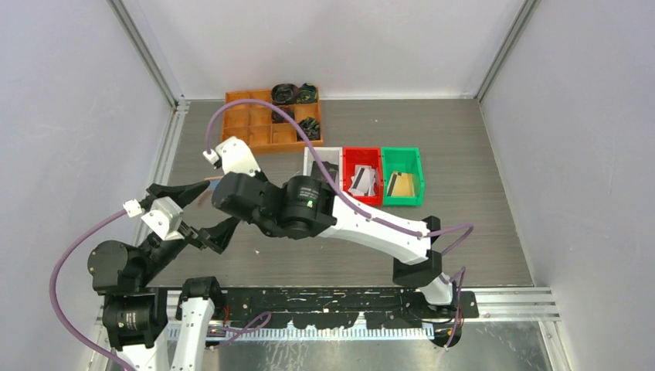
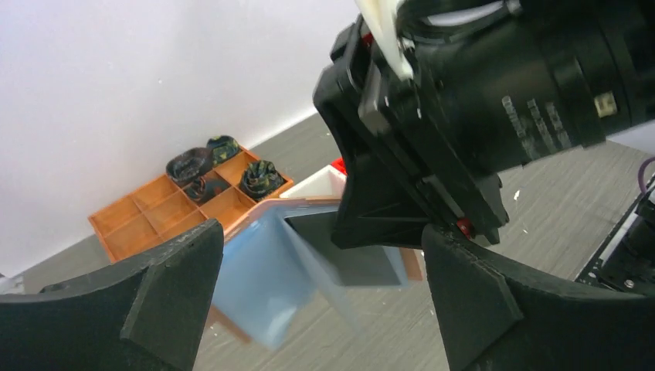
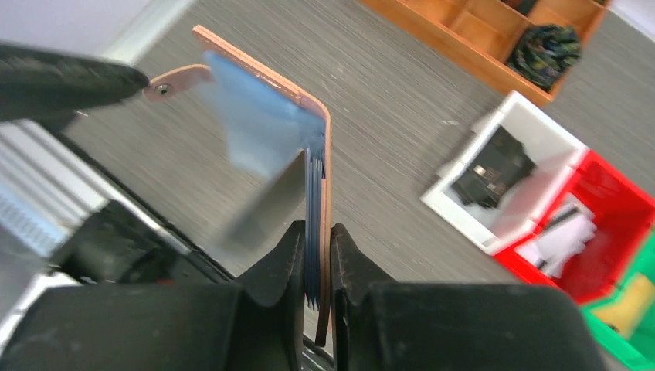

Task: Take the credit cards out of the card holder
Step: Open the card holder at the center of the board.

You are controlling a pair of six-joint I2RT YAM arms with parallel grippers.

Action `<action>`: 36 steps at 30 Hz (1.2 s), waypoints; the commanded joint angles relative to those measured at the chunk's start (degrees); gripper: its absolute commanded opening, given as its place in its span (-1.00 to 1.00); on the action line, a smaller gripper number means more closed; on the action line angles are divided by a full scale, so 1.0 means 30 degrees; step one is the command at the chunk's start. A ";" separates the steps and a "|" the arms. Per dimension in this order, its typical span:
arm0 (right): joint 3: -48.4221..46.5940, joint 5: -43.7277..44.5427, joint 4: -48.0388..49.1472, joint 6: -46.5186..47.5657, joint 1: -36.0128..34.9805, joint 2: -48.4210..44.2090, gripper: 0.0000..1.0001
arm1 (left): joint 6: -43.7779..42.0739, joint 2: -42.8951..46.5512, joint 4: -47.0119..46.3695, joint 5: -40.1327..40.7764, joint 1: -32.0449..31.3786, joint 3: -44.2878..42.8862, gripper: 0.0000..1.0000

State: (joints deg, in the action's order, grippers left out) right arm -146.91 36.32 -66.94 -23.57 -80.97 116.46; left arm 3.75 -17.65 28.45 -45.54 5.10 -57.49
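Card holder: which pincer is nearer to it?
Right. The right pincer grips the card holder by its edge; the left pincer hangs open, fingers either side of it.

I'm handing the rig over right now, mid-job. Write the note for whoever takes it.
Right gripper: jaws shut on the card holder, held up with its flap open.
Left gripper: jaws wide open, holding nothing, the holder in front of them.
Done: dark cards in the white bin, whitish cards in the red bin, a tan card in the green bin.
Left: a grey flat piece shows in the fold, too blurred to tell card from pocket; check and pull out any remaining.
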 commanded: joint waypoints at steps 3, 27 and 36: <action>-0.1239 0.2984 0.0324 0.1845 -0.0624 -0.0874 -0.99 | -0.1147 0.0018 0.0781 -0.0490 0.0001 0.0341 0.99; 1.8175 -1.0723 1.5375 0.3366 0.0070 -1.4800 -0.99 | -0.0357 -0.1951 0.4705 -0.7238 -0.0267 -0.3149 0.92; 1.9389 -1.1121 1.6039 0.3375 0.0145 -1.5868 -0.99 | 0.6722 -0.3247 0.0502 -0.9006 -0.0273 -0.3797 0.43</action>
State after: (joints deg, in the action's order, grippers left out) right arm -89.84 4.43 -25.58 -14.44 -80.88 72.23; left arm 14.79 -25.80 36.16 -69.17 4.45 -67.09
